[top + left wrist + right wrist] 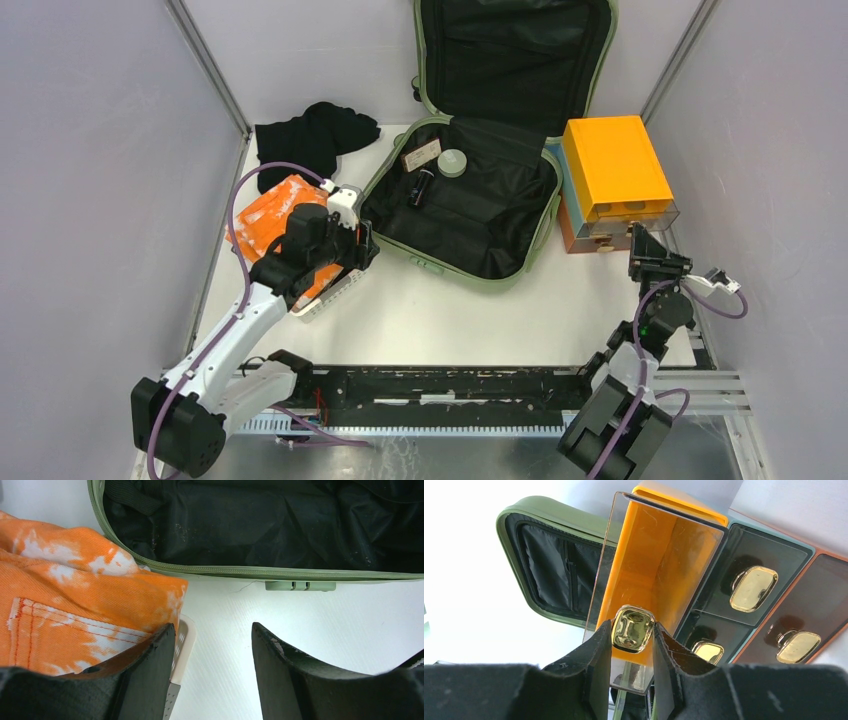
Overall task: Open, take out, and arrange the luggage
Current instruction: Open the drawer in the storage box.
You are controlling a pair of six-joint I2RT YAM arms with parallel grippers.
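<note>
The luggage (480,220) is a sage-green suitcase lying open at the back of the table, its lid leaning on the rear wall and its black lining showing. Inside it lie a card (421,155), a round jar (452,162) and a small dark bottle (420,187). My left gripper (358,245) hangs open by the suitcase's near-left corner. In the left wrist view its jaws (212,627) hold nothing, and the green zip rim (225,571) lies ahead. My right gripper (631,627) is shut on a gold knob (632,628) of the orange drawer (649,560).
An orange and light-blue drawer box (612,165) stands right of the suitcase, with my right gripper (650,240) at its front. A white perforated basket (330,295) holds an orange tie-dye cloth (270,215) under my left arm. Black clothing (312,135) lies at the back left.
</note>
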